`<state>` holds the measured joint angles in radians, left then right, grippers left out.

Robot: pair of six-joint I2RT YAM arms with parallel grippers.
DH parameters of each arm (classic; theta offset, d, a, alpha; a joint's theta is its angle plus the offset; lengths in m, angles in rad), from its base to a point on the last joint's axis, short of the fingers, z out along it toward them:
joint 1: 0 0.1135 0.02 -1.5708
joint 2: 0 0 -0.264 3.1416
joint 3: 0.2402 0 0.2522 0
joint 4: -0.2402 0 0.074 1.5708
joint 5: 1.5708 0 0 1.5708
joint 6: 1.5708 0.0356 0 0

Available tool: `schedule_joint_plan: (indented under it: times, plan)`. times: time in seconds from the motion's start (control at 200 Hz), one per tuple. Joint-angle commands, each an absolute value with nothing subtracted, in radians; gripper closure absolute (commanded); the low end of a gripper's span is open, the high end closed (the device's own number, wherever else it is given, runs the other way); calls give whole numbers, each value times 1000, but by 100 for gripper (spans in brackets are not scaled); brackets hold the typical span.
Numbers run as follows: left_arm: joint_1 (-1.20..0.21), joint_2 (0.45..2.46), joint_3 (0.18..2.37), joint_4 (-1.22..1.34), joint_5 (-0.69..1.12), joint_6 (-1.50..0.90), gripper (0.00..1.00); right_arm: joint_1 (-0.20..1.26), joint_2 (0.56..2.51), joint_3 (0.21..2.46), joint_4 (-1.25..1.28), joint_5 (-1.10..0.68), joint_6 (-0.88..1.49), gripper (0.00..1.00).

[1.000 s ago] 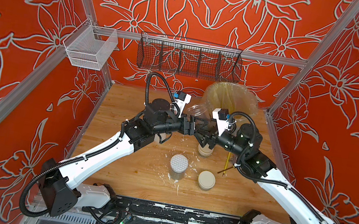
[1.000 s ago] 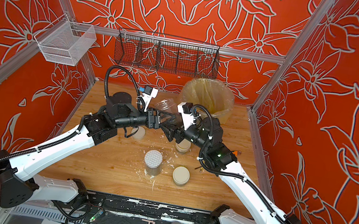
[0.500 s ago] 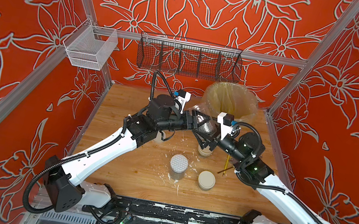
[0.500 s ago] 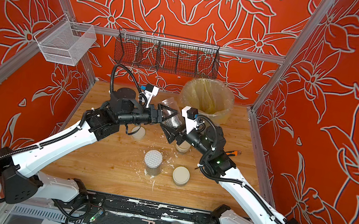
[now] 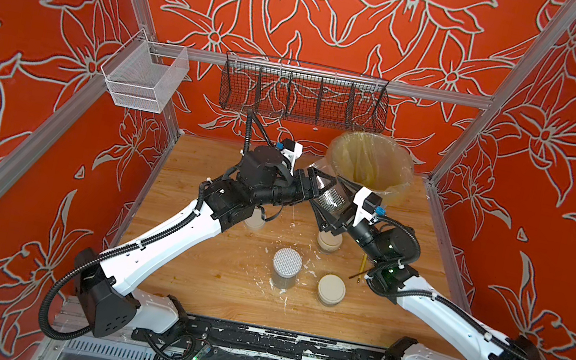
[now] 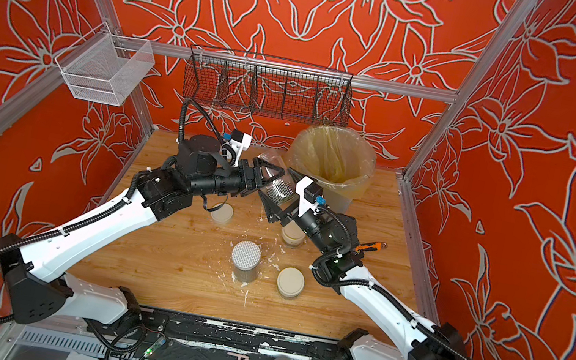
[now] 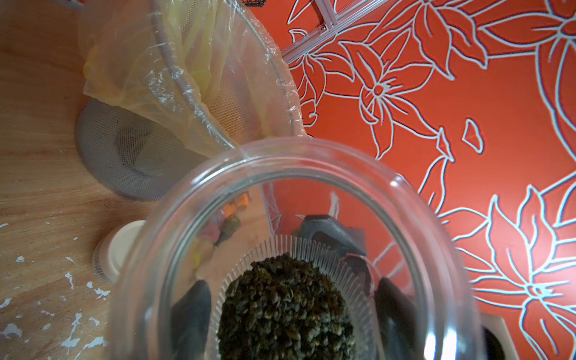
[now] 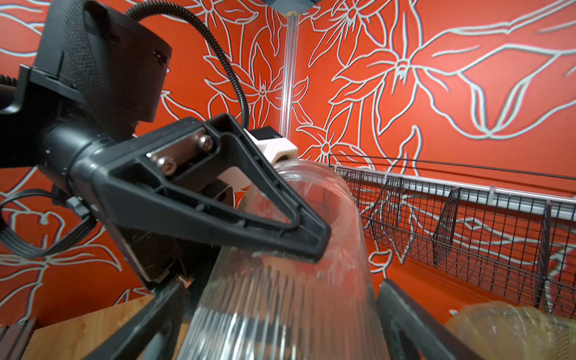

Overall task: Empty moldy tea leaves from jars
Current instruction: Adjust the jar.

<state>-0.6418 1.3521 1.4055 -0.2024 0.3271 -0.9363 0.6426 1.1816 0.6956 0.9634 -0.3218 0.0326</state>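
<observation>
- My left end effector (image 5: 318, 189) is clamped across the open jar (image 5: 330, 201), which hangs tilted in the air.
- Only the left wrist view looks down its mouth. The tea leaves (image 7: 283, 311) sit clumped at the ribbed bottom, with my fingers (image 7: 190, 311) dark through the glass on either side.
- My right end effector (image 8: 280, 286) stands wide around the jar's base. In the right wrist view I think neither finger presses it, though the gap is hard to read.
- Both top views show the lined bin (image 5: 394, 191) just beyond both end effectors.
- The dotted-lid jar (image 5: 286, 265) and the cream-lidded jar (image 5: 331, 289) stand on the desk (image 5: 220, 281), nearer to me than the end effectors.
</observation>
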Motion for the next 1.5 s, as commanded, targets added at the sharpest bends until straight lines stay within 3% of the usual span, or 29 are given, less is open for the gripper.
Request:
schedule_joint_plan:
  times: [0.0,0.23,0.41,0.581,0.796,0.961,1.081,1.191,1.286,1.421,1.466,1.497]
  plan:
    - [-646,1341,1451,-138,319,-952,90,648,1223,709,1112,-307,18,3]
    - [-647,1338,1453,-138,325,-960,90,647,1278,723,1154,-319,32,10]
    - [-647,1338,1450,-125,340,-980,91,648,1282,723,1158,-311,35,23]
    - [-647,1335,1459,-128,341,-981,91,647,1270,720,1136,-310,49,3]
    - [-647,1315,1451,-140,296,-971,92,647,1260,685,1131,-272,26,10]
    - [-647,1320,1448,-114,325,-989,92,647,1263,681,1122,-263,22,3]
    - [-648,1321,1450,-117,324,-988,93,647,1266,683,1113,-261,15,3]
    - [-648,1322,1447,-117,322,-989,93,648,1266,687,1110,-262,19,13]
    - [-649,1325,1448,-108,330,-992,93,648,1267,697,1089,-262,26,15]
    - [-649,1329,1451,-100,341,-986,92,648,1273,700,1110,-268,44,34]
    - [-649,1330,1451,-101,339,-981,87,647,1275,704,1116,-271,51,41]
    - [-649,1329,1451,-100,336,-978,78,648,1272,708,1114,-273,54,44]
